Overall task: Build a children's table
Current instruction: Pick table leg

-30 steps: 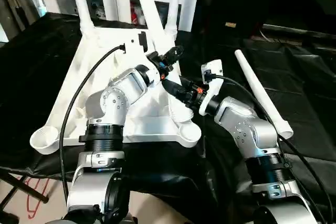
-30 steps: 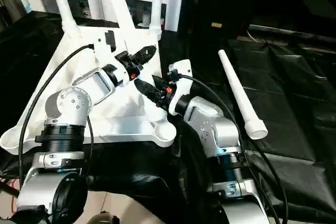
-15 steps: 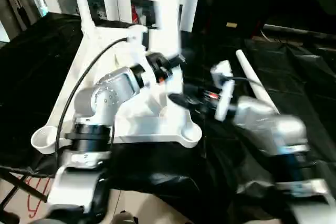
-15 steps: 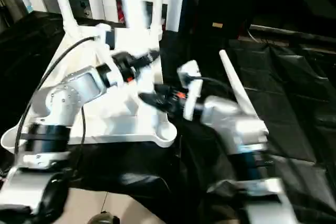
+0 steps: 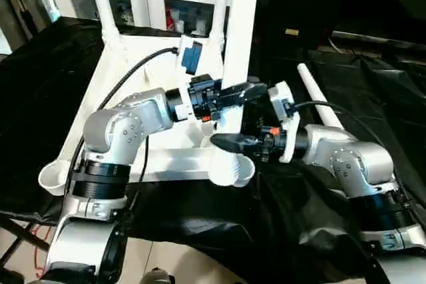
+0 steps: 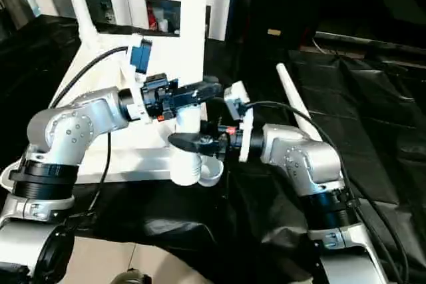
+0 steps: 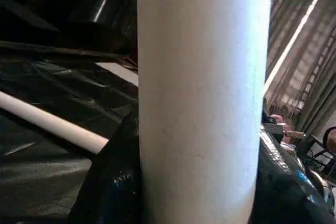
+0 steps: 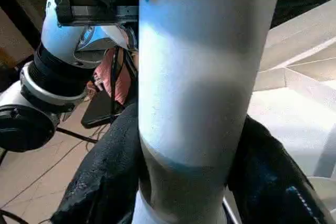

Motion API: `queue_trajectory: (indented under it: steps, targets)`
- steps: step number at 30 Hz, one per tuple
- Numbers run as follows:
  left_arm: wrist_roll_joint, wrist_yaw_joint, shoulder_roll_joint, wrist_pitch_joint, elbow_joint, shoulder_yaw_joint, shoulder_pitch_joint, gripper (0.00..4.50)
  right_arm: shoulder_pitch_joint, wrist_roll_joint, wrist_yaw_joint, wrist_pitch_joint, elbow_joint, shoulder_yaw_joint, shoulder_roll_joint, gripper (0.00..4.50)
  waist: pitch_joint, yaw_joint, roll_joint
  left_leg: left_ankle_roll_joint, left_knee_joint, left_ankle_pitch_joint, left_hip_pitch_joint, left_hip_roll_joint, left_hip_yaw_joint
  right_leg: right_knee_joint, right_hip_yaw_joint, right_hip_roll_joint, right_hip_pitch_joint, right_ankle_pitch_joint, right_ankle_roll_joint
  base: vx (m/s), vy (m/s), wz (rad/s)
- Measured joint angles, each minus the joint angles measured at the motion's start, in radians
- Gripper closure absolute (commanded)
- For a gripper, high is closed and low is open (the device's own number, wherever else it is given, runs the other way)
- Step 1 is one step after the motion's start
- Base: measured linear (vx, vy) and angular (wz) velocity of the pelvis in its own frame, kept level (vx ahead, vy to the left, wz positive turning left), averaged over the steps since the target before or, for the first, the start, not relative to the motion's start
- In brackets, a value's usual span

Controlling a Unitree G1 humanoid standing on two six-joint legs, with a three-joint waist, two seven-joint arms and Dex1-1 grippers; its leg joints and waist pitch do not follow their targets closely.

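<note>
Since a second ago the long round tapered white plastic leg (image 5: pixel 241 38) held by both grippers has swung from a leftward lean to standing upright, and both silver forearms have turned so the black fingers reach at it from opposite sides.

Now, in the head views, this leg rises from the middle of the frame to the top edge, its wide lower end (image 5: pixel 226 167) over the near right lobed corner socket (image 5: pixel 245 171) of the upside-down white plastic tabletop (image 5: pixel 153 71), which lies ribbed side up on the black sheet (image 5: pixel 319 78) across the centre left of the frame.

The left gripper (image 5: pixel 247 92) grasps the leg from the left, just above centre; the left wrist view shows its black fingers (image 7: pixel 113 182) pressed on either side of the white shaft. The right gripper (image 5: pixel 229 142) clenches the same leg lower down, from the right.

Two more legs (image 5: pixel 100 1) stand fitted at the tabletop's far corners, upper left. Another leg (image 5: pixel 333 121) lies loose on the sheet, right of centre.
</note>
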Motion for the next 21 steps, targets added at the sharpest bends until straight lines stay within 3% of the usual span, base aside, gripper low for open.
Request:
queue_trajectory:
  steps: [7, 9, 10, 13, 18, 21]
  targets:
    - [-0.012, 0.0, 0.012, 0.002, -0.024, 0.014, 0.018, 2.62, 0.006, -0.001, -0.024, -0.02, -0.001, 0.003, 0.028, 2.62, 0.0, -0.001, 0.0, 0.0, 0.0, 0.0, 0.0, 0.0, 0.0, 0.0, 0.0, 0.0, 0.0, 0.0, 0.0, 0.0, 0.0, 0.0]
    - [-0.009, 0.017, 0.011, -0.008, -0.024, 0.026, 0.022, 2.06, 0.006, -0.01, -0.068, -0.036, -0.005, -0.001, 0.055, 2.63, 0.0, -0.002, 0.0, 0.0, 0.0, 0.0, 0.0, 0.0, 0.0, 0.001, 0.0, 0.0, 0.0, 0.0, 0.0, 0.0, 0.0, 0.0]
    - [-0.003, 0.037, 0.005, -0.015, -0.024, 0.033, 0.022, 2.06, 0.006, -0.023, -0.109, -0.055, -0.005, -0.003, 0.074, 2.63, 0.0, -0.003, 0.0, -0.001, 0.0, 0.0, 0.0, 0.0, 0.0, 0.001, 0.0, 0.0, 0.0, 0.0, 0.0, 0.0, 0.0, 0.0]
    - [0.036, 0.125, -0.032, -0.054, -0.013, 0.046, 0.022, 1.73, 0.006, -0.08, -0.23, -0.098, 0.002, -0.006, 0.12, 2.63, 0.0, -0.001, 0.0, -0.001, 0.0, 0.001, 0.0, 0.0, 0.0, 0.001, 0.0, 0.0, 0.0, 0.0, 0.0, 0.0, 0.0, 0.0]
    - [0.147, 0.346, -0.095, -0.113, 0.068, 0.042, -0.009, 1.66, 0.003, -0.131, -0.373, -0.121, 0.06, -0.03, 0.172, 2.64, 0.0, -0.001, 0.0, -0.001, 0.0, 0.001, 0.0, 0.0, 0.0, 0.0, 0.0, 0.0, 0.001, 0.0, 0.001, 0.0, 0.0, 0.0]
    - [0.167, 0.448, -0.131, -0.118, 0.106, 0.058, -0.033, 1.66, 0.001, -0.141, -0.416, -0.13, 0.084, -0.041, 0.188, 2.64, 0.0, -0.002, 0.0, -0.001, 0.0, 0.001, 0.0, 0.0, 0.0, 0.0, 0.0, 0.0, 0.0, 0.0, 0.001, 0.0, 0.0, 0.0]
